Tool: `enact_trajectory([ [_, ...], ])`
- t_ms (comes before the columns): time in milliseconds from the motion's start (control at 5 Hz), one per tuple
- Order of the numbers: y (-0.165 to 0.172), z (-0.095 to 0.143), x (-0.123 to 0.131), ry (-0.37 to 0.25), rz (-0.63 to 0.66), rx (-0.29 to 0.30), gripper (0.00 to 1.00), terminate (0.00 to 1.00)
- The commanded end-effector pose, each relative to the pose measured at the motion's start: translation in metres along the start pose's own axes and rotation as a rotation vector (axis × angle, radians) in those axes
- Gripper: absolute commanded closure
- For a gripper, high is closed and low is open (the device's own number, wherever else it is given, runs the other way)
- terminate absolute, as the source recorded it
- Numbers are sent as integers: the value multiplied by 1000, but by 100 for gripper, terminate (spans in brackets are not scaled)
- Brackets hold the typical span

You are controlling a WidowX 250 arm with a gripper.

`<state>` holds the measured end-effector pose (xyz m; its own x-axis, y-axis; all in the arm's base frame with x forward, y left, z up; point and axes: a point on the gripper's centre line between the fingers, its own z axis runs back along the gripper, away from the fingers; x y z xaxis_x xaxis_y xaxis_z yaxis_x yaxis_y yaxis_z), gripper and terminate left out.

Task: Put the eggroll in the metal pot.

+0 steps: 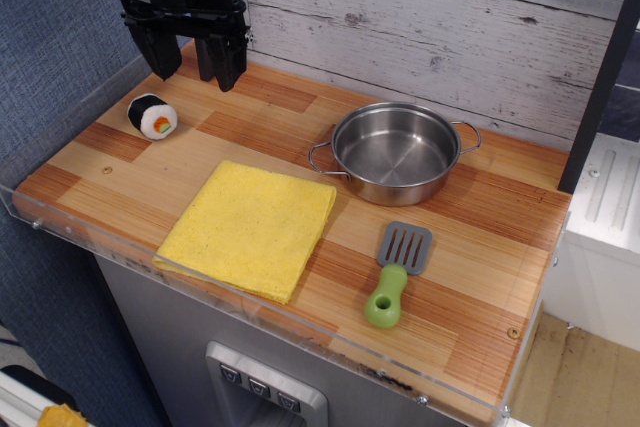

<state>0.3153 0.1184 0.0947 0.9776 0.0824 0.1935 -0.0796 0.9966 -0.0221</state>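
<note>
1. observation.image shows the gripper (pixel 190 59) at the upper left, above the back of the counter: two blunt black fingers (pixel 159 51) hang apart with a clear gap between them and nothing held.
2. The fingers are matte black, wedge-shaped and squared at the tips, and they hang from a blocky black body that runs out of the top edge.
3. Just in front of and to the left of the fingers lies the eggroll (pixel 152 116), apart from them. It is a small plush cylinder on its side, with a black wrap and a white end face that has an orange and green centre.
4. The counter (pixel 480 247) is striped wood in light and reddish planks, with a clear plastic lip along its front edge.
5. A yellow cloth (pixel 250 227), square and folded flat with a nubby weave, lies mid-counter.
6. The pot (pixel 395 152) stands to the right of centre, well apart from the eggroll. It is shallow, round, shiny steel with two thin wire loop handles, and nothing is inside.
7. In front of the pot lies a spatula (pixel 397 272) with a slotted grey blade and a chunky green handle.
8. Behind the counter runs a wall (pixel 450 27) of weathered whitewashed planks.
</note>
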Motion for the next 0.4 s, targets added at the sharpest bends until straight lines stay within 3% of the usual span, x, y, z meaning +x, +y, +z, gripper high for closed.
enact_trajectory([
  [0,0,0,0,0,0,0,0,0],
  [200,20,2,5,-10,-35,-63,0,0],
])
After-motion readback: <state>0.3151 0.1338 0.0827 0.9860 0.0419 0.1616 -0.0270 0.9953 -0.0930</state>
